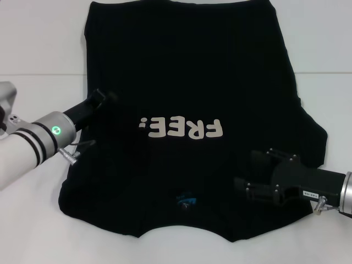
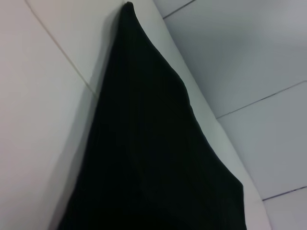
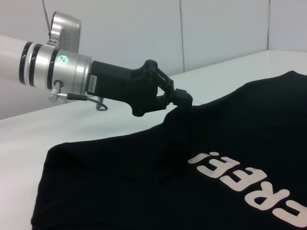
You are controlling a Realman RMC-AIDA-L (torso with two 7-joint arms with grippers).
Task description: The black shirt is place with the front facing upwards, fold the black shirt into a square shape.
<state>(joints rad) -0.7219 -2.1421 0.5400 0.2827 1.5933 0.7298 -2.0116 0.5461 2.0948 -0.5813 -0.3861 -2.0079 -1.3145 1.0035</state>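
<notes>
The black shirt [image 1: 187,71] lies spread on the white table, front up, with its white "FREE!" lettering [image 1: 181,128] in the middle and the blue neck label [image 1: 186,199] at the near edge. My left gripper [image 1: 107,97] is at the shirt's left edge. In the right wrist view, the left gripper [image 3: 183,98] is shut on a small raised peak of the cloth [image 3: 144,191]. My right gripper [image 1: 247,169] rests over the near right part of the shirt, its fingers apart. The left wrist view shows only black cloth [image 2: 153,167], the table and the wall beyond.
The white table [image 1: 44,44] shows on both sides of the shirt and along its near edge. A light wall with panel seams [image 3: 216,33] stands beyond the table. Nothing else lies on the table.
</notes>
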